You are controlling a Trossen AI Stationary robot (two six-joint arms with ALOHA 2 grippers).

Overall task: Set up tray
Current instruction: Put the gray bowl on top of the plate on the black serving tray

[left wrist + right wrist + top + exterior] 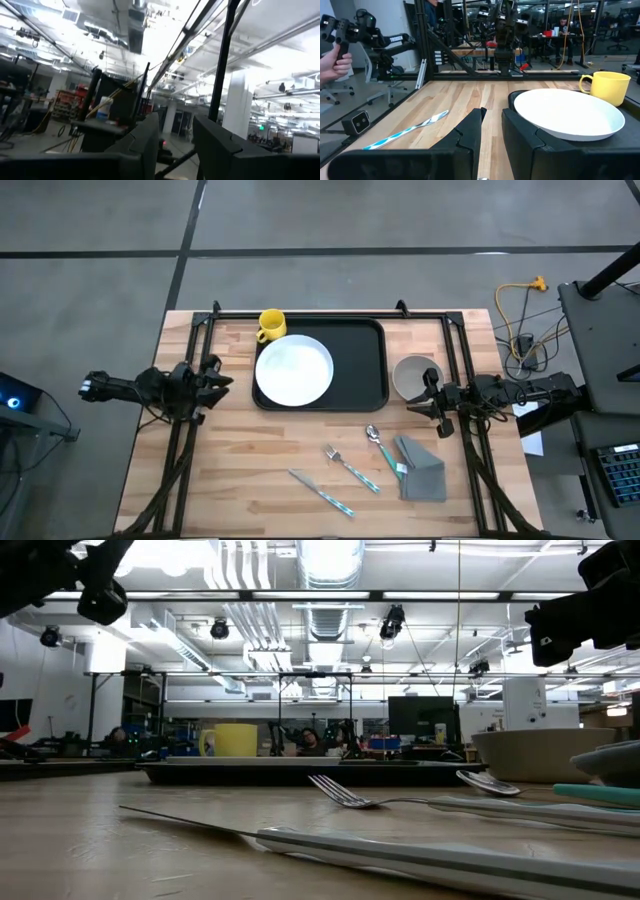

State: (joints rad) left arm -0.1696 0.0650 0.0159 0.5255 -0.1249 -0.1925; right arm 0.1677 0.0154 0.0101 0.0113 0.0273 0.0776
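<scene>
The black tray (362,370) lies at the table's far middle. A round white plate (294,370) rests flat on its left half, and a yellow mug (271,325) stands at its far left corner. My left gripper (222,383) hovers left of the tray, tipped upward toward the ceiling, and is open (175,125) with nothing between its fingers. My right gripper (415,405) hovers right of the tray, level and pointing at the plate (567,114) and mug (606,86). A narrow gap shows between its fingers (492,111), which hold nothing.
A grey bowl (415,377) stands just right of the tray, next to my right gripper. A spoon (375,440), fork (350,465), knife (320,490) and folded grey napkin (422,468) lie on the wood toward the near right. A person's hand (335,60) shows beyond the table.
</scene>
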